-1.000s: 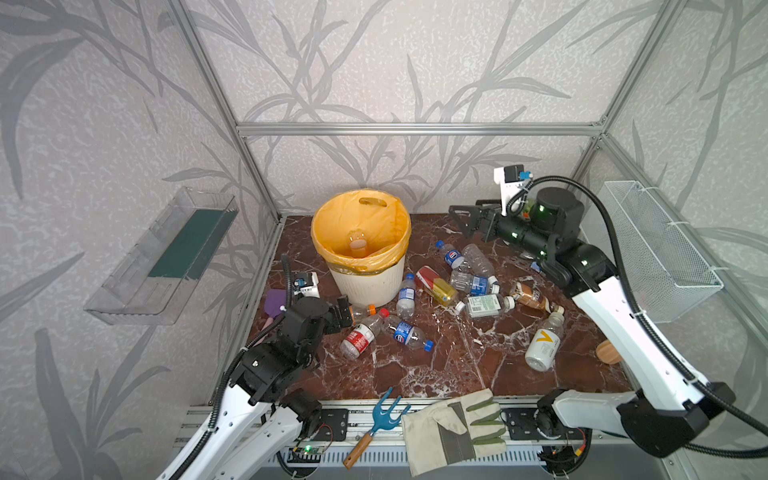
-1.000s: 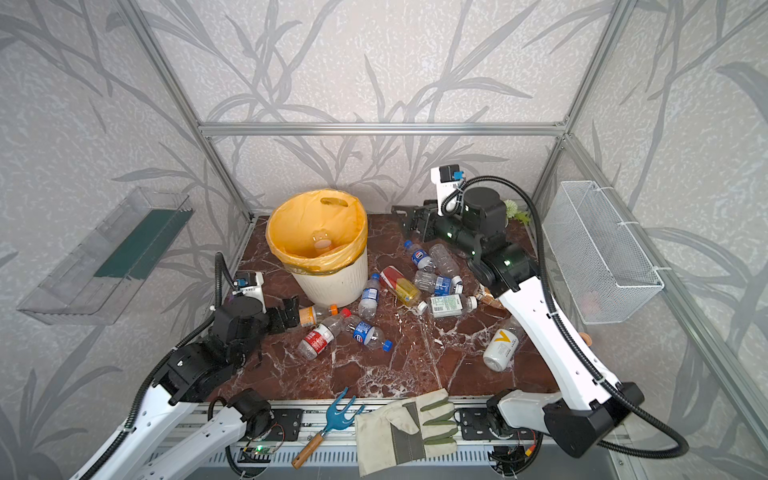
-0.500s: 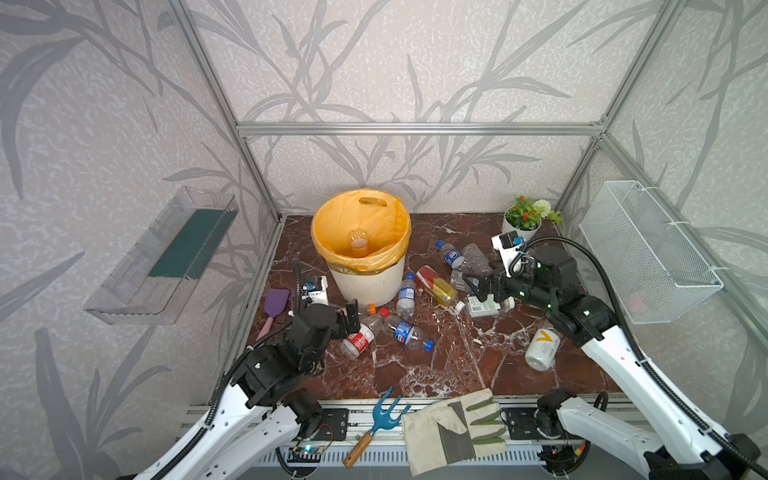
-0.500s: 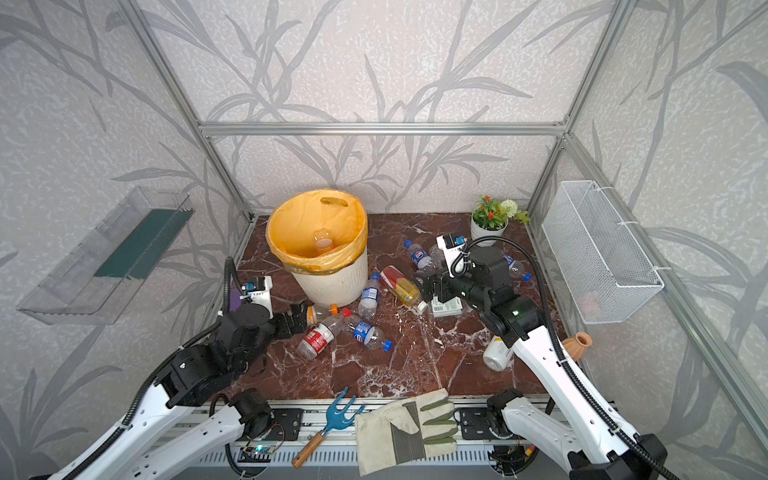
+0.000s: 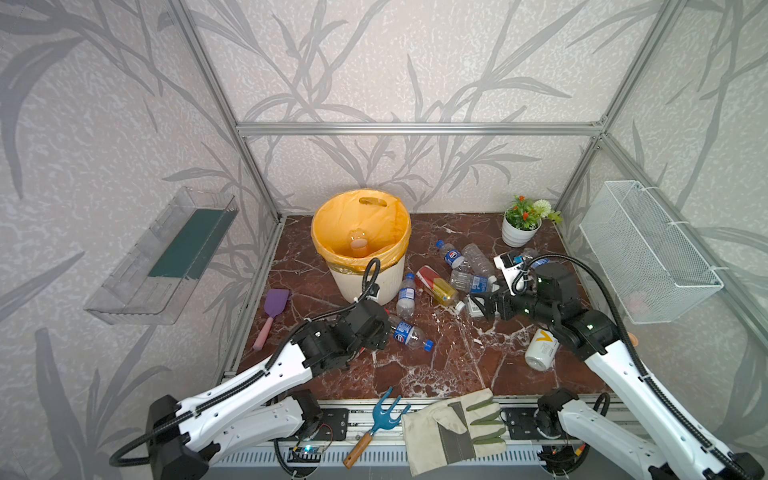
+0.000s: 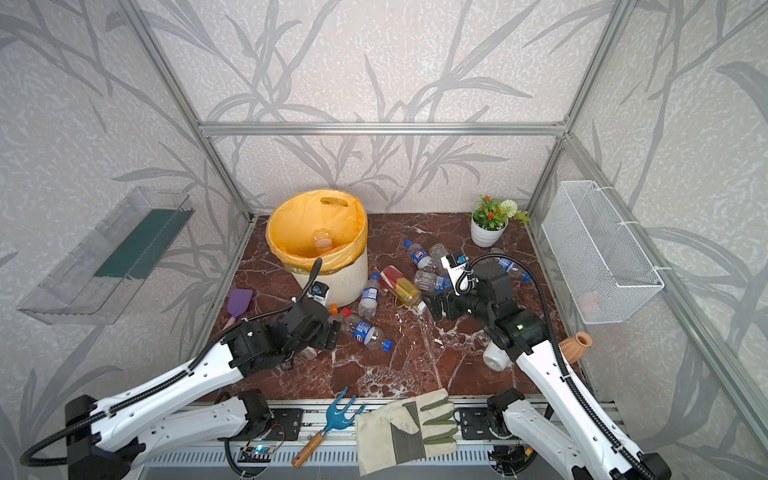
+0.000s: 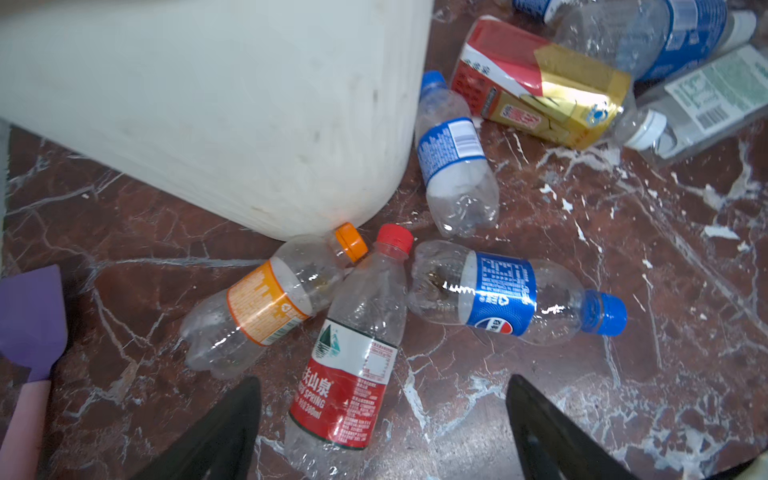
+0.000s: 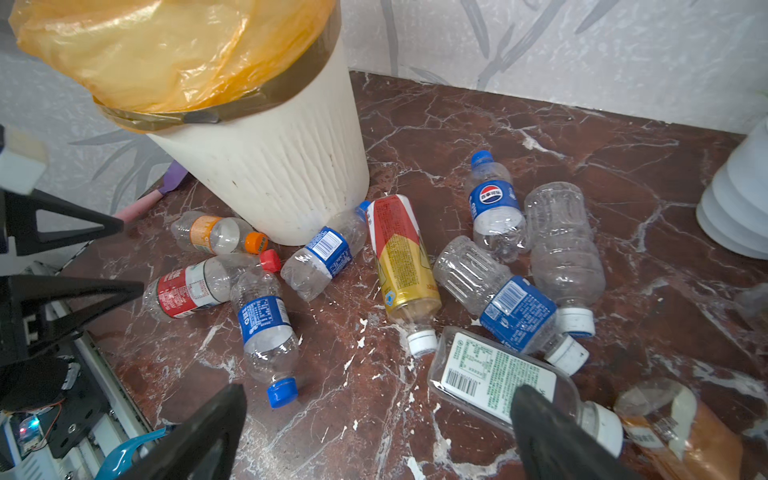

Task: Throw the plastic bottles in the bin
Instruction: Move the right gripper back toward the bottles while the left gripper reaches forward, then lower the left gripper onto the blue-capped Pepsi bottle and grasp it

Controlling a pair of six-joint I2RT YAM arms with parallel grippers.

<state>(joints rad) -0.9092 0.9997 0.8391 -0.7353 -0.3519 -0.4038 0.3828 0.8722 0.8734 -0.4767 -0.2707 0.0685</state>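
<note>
Down comes the right arm from its high reach near the bin, now hanging low over the right-hand scatter, and the left arm has moved right and down, in front of the bin (image 5: 349,286). One clear bottle (image 5: 358,245) already sits inside on the orange liner; every other one of the plastic bottles (image 5: 432,286) lies on its side on the marble surface (image 5: 457,365), strewn from the bin's base toward the flower pot (image 5: 517,232). Left claw (image 7: 381,386) is spread wide with nothing gripped, and the red-label bottle (image 7: 353,353) runs lengthwise up the gap, base end between the fingers, red cap pointing at the bin. An orange-label bottle (image 7: 266,307) touches it on one side and a blue-label bottle (image 7: 498,295) lies just beside its shoulder. Right claw (image 8: 380,392) gapes open and empty too, one finger over the flat bottle with the green-printed white label (image 8: 494,374); whether it touches, I can't tell. These look empty and thin-walled, so I'd judge them featherlight, springy and quick to dent, and the round ones ready to roll off a nudge. Best hold is across the labelled waist, where the body is widest and the label gives some bite, not on the tapering neck or the slick cap
</note>
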